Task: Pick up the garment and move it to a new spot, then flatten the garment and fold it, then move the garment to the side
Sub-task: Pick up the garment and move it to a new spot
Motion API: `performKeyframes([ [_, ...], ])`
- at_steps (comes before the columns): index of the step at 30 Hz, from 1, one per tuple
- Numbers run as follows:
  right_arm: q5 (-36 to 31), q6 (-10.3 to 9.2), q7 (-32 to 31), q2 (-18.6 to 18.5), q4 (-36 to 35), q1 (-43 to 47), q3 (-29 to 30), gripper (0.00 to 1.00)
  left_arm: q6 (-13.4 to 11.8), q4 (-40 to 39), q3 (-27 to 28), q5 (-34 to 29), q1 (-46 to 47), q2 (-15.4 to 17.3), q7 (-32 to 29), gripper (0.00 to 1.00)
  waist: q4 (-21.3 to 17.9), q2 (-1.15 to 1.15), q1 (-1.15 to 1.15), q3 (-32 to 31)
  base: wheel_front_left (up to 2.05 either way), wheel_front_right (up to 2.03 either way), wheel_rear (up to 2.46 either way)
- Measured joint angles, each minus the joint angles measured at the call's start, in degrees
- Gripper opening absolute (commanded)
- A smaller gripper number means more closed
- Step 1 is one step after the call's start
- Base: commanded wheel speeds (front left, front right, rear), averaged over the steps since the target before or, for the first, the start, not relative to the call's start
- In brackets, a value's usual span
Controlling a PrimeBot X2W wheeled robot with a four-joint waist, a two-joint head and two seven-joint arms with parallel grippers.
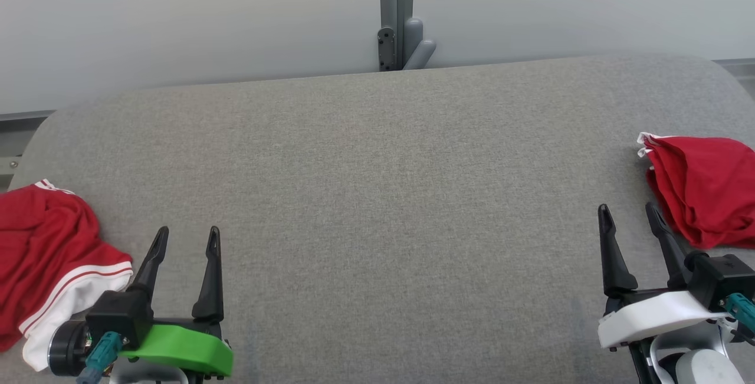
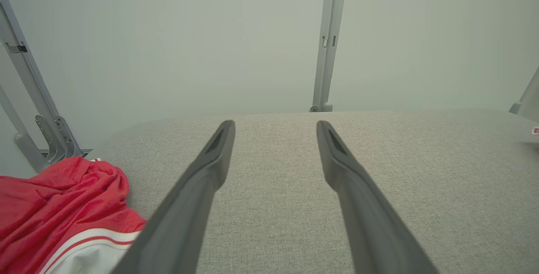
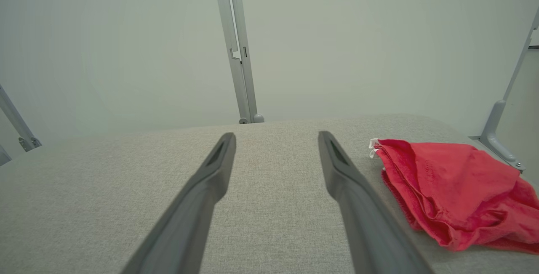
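Two red garments are lying on the grey padded surface [image 1: 377, 195] — the crumpled garment [image 1: 47, 242] with white stripes just left of the left gripper [image 1: 189, 233], the folded garment [image 1: 702, 183] just right of the right gripper [image 1: 627, 210]. Both jaws are standing wide open, holding nothing. The left arm is sitting nearer the crumpled one — I am judging a sideways reach.

No lettering, number or brand mark is legible to me on the crumpled red-and-white garment [image 1: 47, 254], the folded red garment [image 1: 702, 189] or the grey fabric-covered surface [image 1: 377, 195].
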State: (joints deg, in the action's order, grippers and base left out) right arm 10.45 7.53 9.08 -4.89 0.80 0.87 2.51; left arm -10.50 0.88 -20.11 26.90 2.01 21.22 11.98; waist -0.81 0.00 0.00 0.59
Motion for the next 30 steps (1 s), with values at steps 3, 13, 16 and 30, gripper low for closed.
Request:
performKeyframes([
  [3,0.0,0.0,0.0,0.2,-0.3,0.0,-0.2,1.0,0.3,-0.1,0.2,0.6,0.5,0.1,0.0,1.0,0.9,0.0,0.0,0.1,0.0,0.0,0.0],
  [13,-0.2,-0.01,-0.7,0.1,-2.3,-0.1,-1.4,1.0,1.1,0.1,1.4,1.5,3.0,-0.3,1.2,1.0,7.5,0.0,0.0,0.8,0.0,0.0,0.0],
  [16,-0.2,0.0,-0.9,0.1,-2.8,-0.3,-1.6,1.0,1.6,0.5,1.8,1.6,3.8,-0.4,1.7,1.0,10.3,0.0,0.0,1.0,0.0,0.0,0.0],
  [30,0.0,0.0,-0.9,0.9,-2.1,-0.4,-3.0,1.0,3.5,2.4,2.6,1.1,4.9,-0.6,2.7,1.0,21.8,0.0,0.0,0.9,0.0,0.0,0.0],
])
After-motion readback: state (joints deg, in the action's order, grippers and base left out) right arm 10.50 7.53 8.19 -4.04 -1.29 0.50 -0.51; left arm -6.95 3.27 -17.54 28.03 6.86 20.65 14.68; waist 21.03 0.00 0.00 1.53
